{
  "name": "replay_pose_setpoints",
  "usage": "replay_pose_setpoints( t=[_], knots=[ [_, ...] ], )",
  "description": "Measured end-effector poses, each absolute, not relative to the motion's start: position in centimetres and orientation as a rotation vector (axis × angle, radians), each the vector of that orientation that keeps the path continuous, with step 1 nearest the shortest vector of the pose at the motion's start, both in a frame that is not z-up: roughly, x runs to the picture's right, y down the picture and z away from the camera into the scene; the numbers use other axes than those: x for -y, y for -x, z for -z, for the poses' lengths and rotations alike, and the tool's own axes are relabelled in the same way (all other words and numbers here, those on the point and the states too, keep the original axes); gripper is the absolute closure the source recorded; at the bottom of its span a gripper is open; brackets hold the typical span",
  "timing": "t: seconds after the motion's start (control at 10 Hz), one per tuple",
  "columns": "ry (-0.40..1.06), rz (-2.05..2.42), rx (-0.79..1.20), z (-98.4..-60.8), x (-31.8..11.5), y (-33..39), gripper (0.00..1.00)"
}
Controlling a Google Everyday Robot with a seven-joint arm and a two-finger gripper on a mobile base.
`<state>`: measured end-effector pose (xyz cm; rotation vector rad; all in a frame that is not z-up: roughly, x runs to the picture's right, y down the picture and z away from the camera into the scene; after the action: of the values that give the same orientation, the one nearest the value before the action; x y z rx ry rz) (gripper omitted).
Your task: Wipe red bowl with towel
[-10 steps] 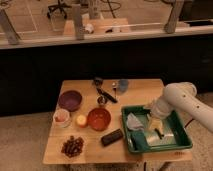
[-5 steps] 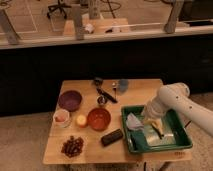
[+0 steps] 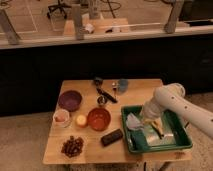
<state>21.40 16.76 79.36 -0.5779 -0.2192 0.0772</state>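
Red bowl (image 3: 98,118) sits on the wooden table (image 3: 145,87), left of the green tray (image 3: 182,142). Inside the tray's left part lies the towel (image 3: 134,121), with the gripper (image 3: 144,122) lowered just beside it; whether its jaws stand apart or together, I cannot tell.

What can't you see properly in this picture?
Camera view:
- The pincer, down in the green tray next to the towel: the arm's wrist covers it, so contact with the towel is unclear.
- The small dark things behind the red bowl: too small to name.
- The arm's far end: cut off by the right edge.
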Motion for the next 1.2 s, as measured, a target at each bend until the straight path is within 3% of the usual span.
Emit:
replay_pose_setpoints(
  t=[1.0,1.2],
  knots=[
    [0.594,-0.051,0.230,-83.1,-18.9,-19.4,0.50],
    [0.594,-0.047,0.230,-83.7,-19.1,-19.1,0.36]
  ],
)
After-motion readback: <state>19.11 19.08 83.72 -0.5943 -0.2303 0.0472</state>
